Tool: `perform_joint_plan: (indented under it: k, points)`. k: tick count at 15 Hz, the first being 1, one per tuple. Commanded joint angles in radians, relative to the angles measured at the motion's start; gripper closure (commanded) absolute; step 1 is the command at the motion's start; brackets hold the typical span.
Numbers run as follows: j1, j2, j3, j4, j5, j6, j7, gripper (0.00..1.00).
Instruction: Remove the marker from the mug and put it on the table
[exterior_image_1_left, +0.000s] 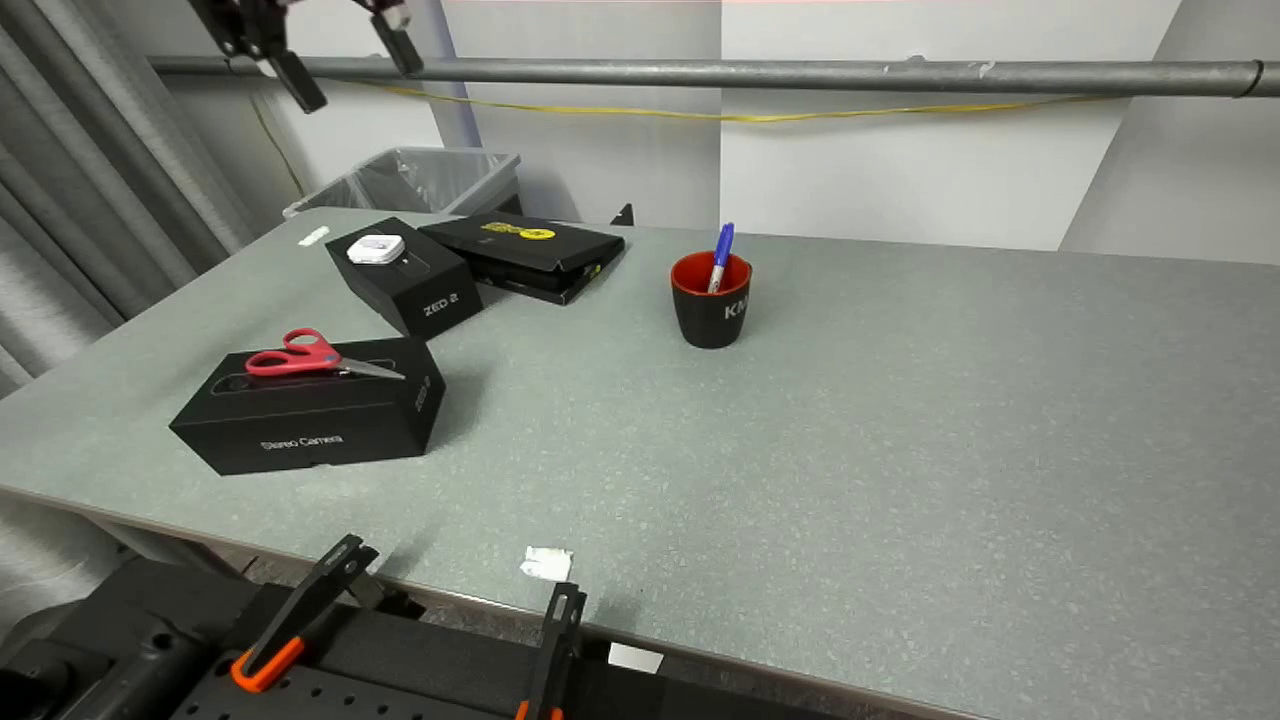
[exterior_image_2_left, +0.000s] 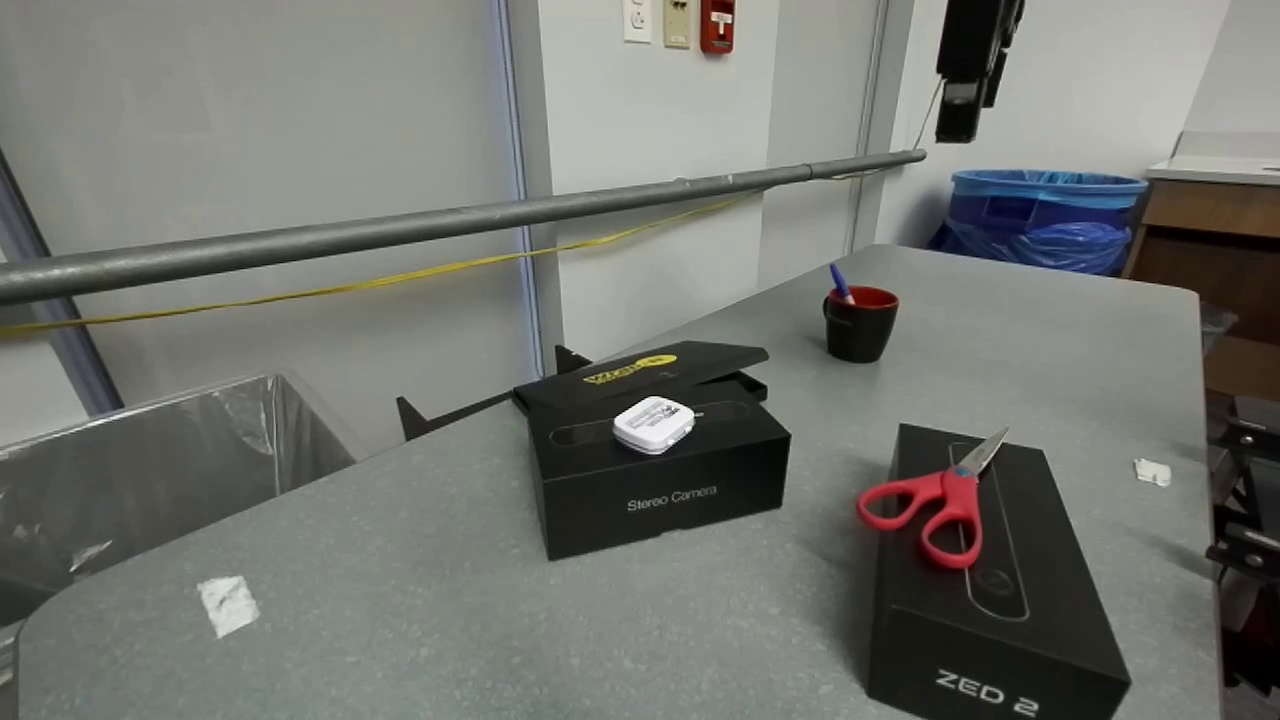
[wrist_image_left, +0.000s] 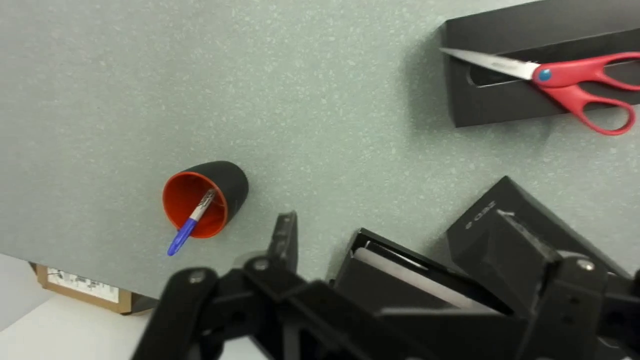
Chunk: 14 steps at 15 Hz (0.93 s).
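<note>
The marker (exterior_image_1_left: 723, 248) leans in the mug with its blue end sticking up above the rim; it also shows in an exterior view (exterior_image_2_left: 840, 282) and in the wrist view (wrist_image_left: 184, 235). The dark mug (exterior_image_1_left: 707, 318) with a red inside stands upright on the grey table (exterior_image_1_left: 900, 450); it also shows in an exterior view (exterior_image_2_left: 860, 335) and in the wrist view (wrist_image_left: 234, 185). My gripper (exterior_image_1_left: 350, 68) is open and empty, high above the table and apart from the mug. In the wrist view its fingers (wrist_image_left: 397, 224) are spread wide, with the mug to their left.
Red scissors (exterior_image_1_left: 305, 358) lie on a black box (exterior_image_1_left: 310, 420). A second black box (exterior_image_1_left: 410, 285) carries a small white case (exterior_image_1_left: 376, 249). A flat black box (exterior_image_1_left: 530, 250) with a raised lid is beside it. A lined bin (exterior_image_1_left: 430, 175) stands beyond the table's edge.
</note>
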Motion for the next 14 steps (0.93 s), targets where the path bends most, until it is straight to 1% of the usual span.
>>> perform_joint_plan:
  k: [1, 3, 5, 6, 8, 12, 14]
  points:
    - [-0.046, 0.05, -0.081, -0.047, -0.094, 0.182, -0.002, 0.0]
    - [-0.076, 0.086, -0.134, -0.06, -0.105, 0.29, 0.0, 0.0]
    - [-0.092, 0.109, -0.177, -0.057, -0.062, 0.339, -0.01, 0.0]
    - [-0.072, 0.094, -0.16, -0.056, -0.077, 0.287, -0.006, 0.0]
    - [-0.078, 0.108, -0.177, -0.057, -0.077, 0.297, -0.013, 0.0]
    - [-0.069, 0.106, -0.165, -0.056, -0.077, 0.296, -0.011, 0.0]
    - [-0.093, 0.149, -0.169, -0.049, -0.165, 0.358, 0.086, 0.0]
